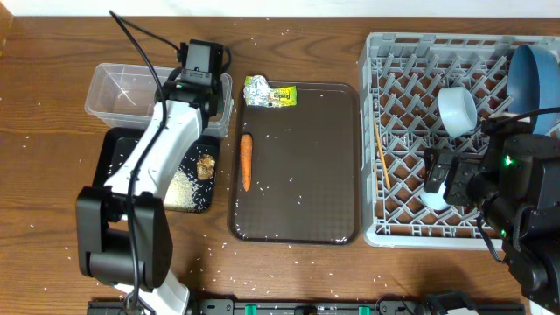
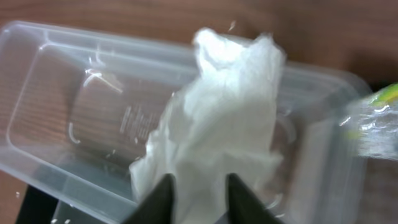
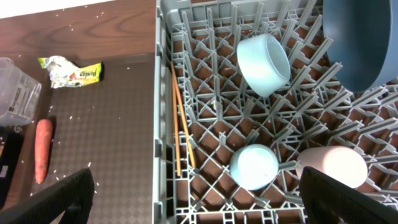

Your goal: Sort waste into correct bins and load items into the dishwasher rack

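Observation:
Crumpled white paper (image 2: 217, 118) hangs over the clear tub (image 2: 62, 81), its lower end lying between the parted fingers of my left gripper (image 2: 198, 186). In the overhead view that arm reaches over the clear tub's (image 1: 114, 87) right end. Rice (image 1: 181, 188) and a brown lump (image 1: 206, 166) lie in the black tub (image 1: 118, 144). The carrot (image 1: 246, 161) and wrapper (image 1: 269, 93) rest on the brown tray (image 1: 297, 175). The rack (image 1: 385, 52) holds the plate (image 3: 364, 40), white bowl (image 3: 264, 64), light-blue cup (image 3: 254, 166), pink cup (image 3: 333, 165) and chopsticks (image 3: 180, 118). My right gripper (image 3: 196, 199) is wide open above the rack's middle.
Loose rice grains are scattered over the wooden table and tray. The black tub sits directly in front of the clear one, with the tray beside both. The right arm's body (image 1: 516, 192) covers the rack's near right part.

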